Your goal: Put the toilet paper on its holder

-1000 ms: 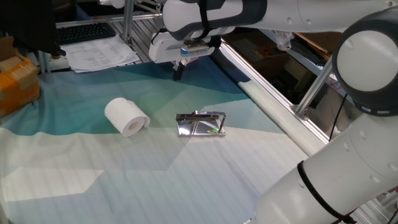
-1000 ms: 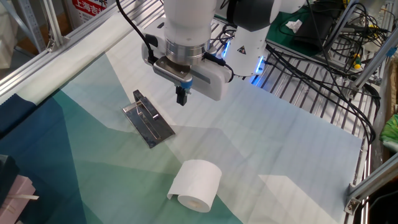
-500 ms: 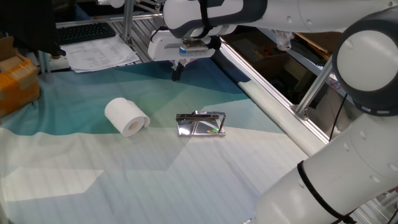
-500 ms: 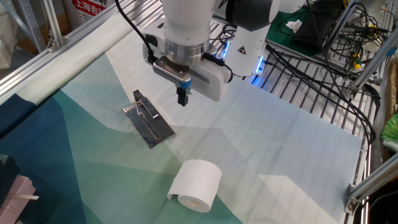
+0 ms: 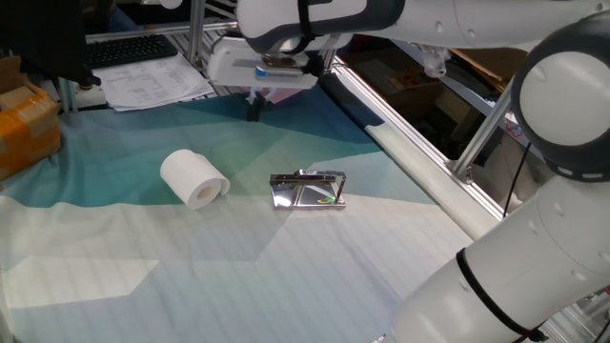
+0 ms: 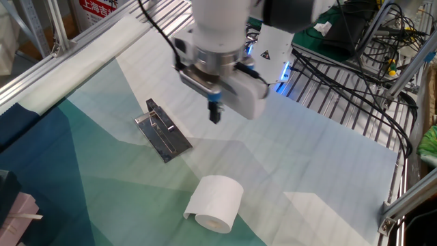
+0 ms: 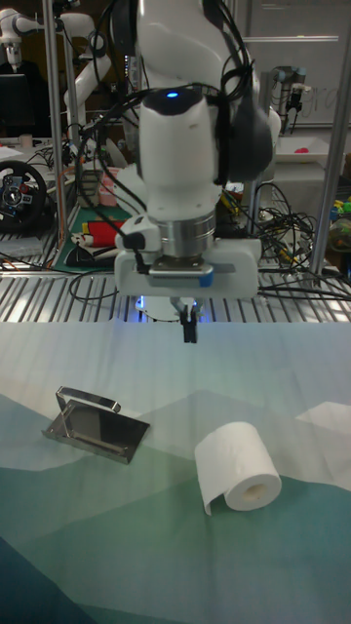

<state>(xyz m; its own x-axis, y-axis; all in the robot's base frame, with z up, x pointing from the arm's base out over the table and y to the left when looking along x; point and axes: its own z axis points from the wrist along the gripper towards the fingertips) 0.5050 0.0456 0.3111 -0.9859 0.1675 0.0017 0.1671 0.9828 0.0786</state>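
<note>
— Teal and pale cloth covers the whole counter, with aluminium framing along the far edge and cables behind it. What lies on it?

— Two things. The toilet paper lies on its side on the cloth, its hollow core facing the camera in the tall fixed view, with a loose flap of paper trailing at its lower left edge. The holder lies flat well apart from it, a shiny chrome plate with a flat metal bar raised along one long edge.

— And from the other side?

— In the other fixed view the holder sits toward the upper left and the roll nearer the camera, with bare cloth between them.

— Where is the arm?

— The gripper hangs above the cloth, pointing straight down, touching nothing. In the tall fixed view its tip is over the stretch between holder and roll, farther back than both. In one fixed view it stands behind the roll and the holder, nearer the far edge.

— The jaws?

— Pressed together into a single dark tip, with nothing between them.

— Anything else around?

— A keyboard and stacked papers beyond the cloth's far edge, and an orange-wrapped box at the left border.
</note>
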